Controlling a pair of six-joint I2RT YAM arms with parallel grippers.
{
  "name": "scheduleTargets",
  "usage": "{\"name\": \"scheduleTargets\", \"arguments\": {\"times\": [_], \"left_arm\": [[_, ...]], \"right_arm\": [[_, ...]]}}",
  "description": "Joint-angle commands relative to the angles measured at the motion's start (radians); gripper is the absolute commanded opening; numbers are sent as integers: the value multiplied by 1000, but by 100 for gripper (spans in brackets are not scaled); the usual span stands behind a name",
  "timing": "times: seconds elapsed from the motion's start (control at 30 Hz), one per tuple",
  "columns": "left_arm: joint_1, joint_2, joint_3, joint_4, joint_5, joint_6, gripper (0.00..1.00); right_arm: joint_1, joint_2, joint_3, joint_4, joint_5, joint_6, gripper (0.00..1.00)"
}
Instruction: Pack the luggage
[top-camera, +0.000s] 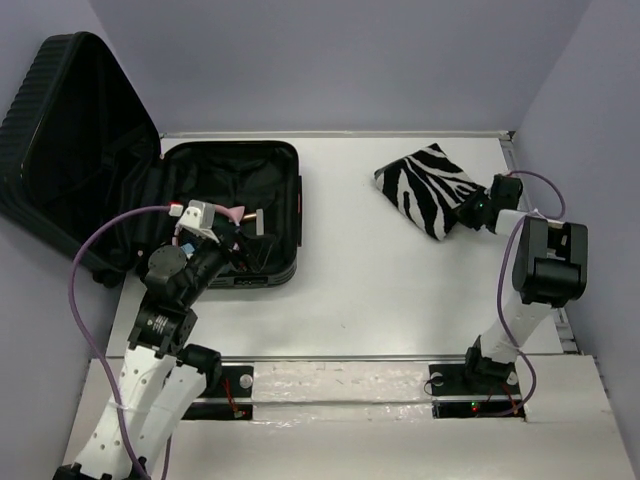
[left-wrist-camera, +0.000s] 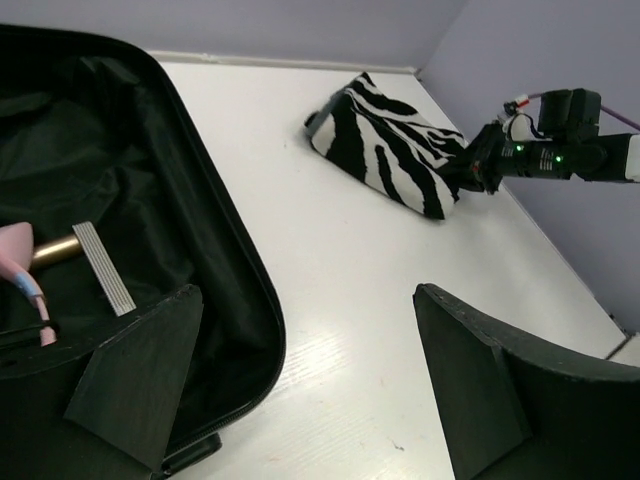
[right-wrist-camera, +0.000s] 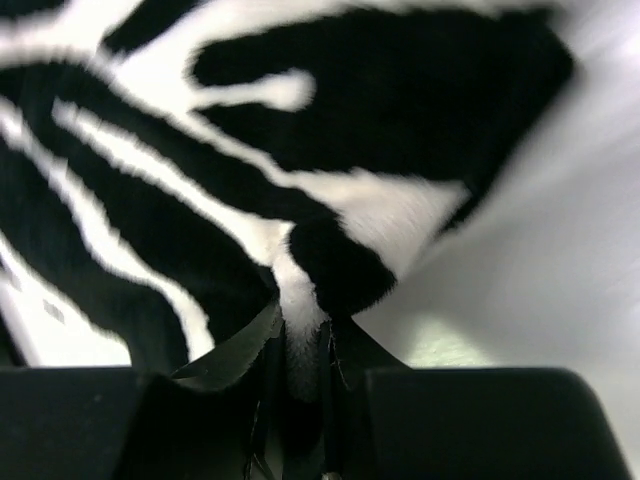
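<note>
**Luggage, 1.** Black ribbed hard-shell suitcase lying open at the left rear of the white table. The lid stands tilted against the left wall and the base lies flat, lined in black fabric.

**Contents in view, 2.** A pink item lies beside a gold-handled piece with a ribbed silver strip. Other contents are too dark to tell.

**Zebra-print fabric bundle, 1.** Soft and fuzzy, at the right rear of the table, well apart from the luggage, with table surface between them. Whether it is cloth or a pouch cannot be told.

**Arms, 2.**
- **Left gripper:** is held high over the suitcase base with its jaws spread wide and nothing between them. The left arm covers part of the contents from above.
- **Right gripper:** jaws pinched on the near right corner of the zebra-print fabric bundle.

**Purple cables, 2.** One loops along the left arm and one along the right.
</note>
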Motion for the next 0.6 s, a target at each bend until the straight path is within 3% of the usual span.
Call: {"name": "scheduleTargets", "arguments": {"times": [0.0, 0.07, 0.17, 0.27, 0.4, 0.43, 0.53, 0.57], "left_arm": [[-6, 85, 59, 43, 119, -26, 99], [-19, 136, 92, 70, 153, -46, 99], [-98, 216, 168, 51, 104, -40, 99], [-247, 340, 254, -3, -36, -27, 99], [-513, 615, 436, -57, -256, -4, 99], [-514, 616, 475, -69, -285, 7, 99], [-572, 858, 623, -112, -388, 21, 99], [-572, 903, 663, -135, -417, 26, 99]], "right_arm": [[102, -147, -100, -22, -82, -99, 11], [171, -193, -137, -52, -13, -141, 11], [213, -269, -218, -63, -31, -168, 11], [239, -370, -286, -114, 1, -214, 9], [248, -501, -312, -216, -11, -239, 7], [248, -501, -312, -227, -11, -234, 7], [248, -506, -333, -239, 58, -181, 64], [238, -504, -338, -236, 61, -170, 77]]}}
